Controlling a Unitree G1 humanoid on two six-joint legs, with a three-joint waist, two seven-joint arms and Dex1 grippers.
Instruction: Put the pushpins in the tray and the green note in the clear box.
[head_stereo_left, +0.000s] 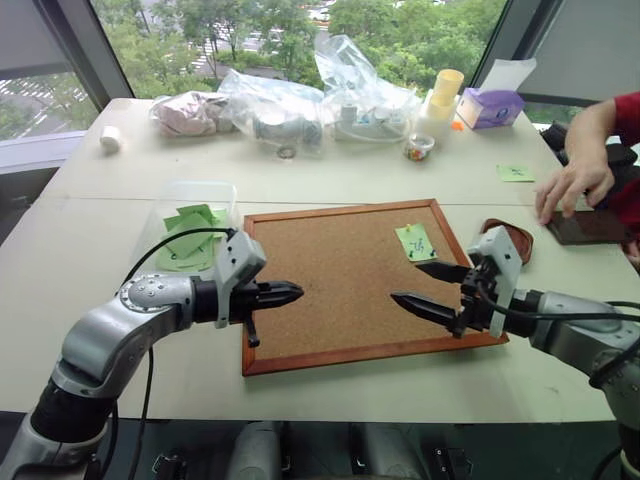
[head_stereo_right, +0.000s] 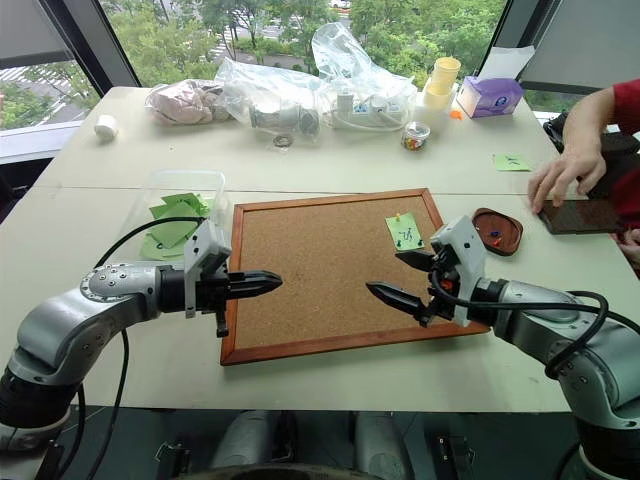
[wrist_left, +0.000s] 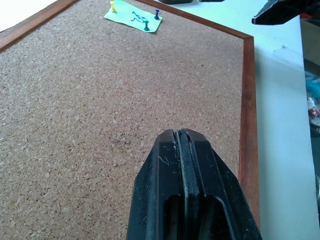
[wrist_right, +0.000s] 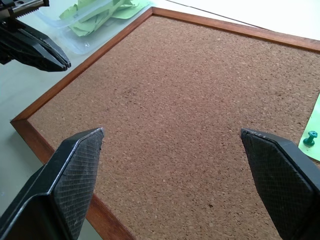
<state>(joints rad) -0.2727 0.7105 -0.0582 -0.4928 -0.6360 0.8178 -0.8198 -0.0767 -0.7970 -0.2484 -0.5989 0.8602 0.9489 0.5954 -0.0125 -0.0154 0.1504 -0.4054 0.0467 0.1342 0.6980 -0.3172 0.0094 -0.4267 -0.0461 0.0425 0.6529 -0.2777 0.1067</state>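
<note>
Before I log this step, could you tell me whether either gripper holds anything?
Nothing is held: the left gripper is shut empty, the right gripper open.

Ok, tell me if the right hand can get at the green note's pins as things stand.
Probably yes: the right hand is open over the corkboard, beside the green note, with nothing between them.

The corkboard (head_stereo_right: 320, 270) lies mid-table. The green note (head_stereo_right: 404, 231) sits on it toward two o'clock, pinned by pushpins (wrist_left: 146, 25). The tray (head_stereo_right: 497, 230) lies off the board at three o'clock, the clear box (head_stereo_right: 180, 215) at ten (paper sheets (head_stereo_right: 172, 226) inside). Plastic bags (head_stereo_right: 300, 90) lie at twelve, behind the board.
</note>
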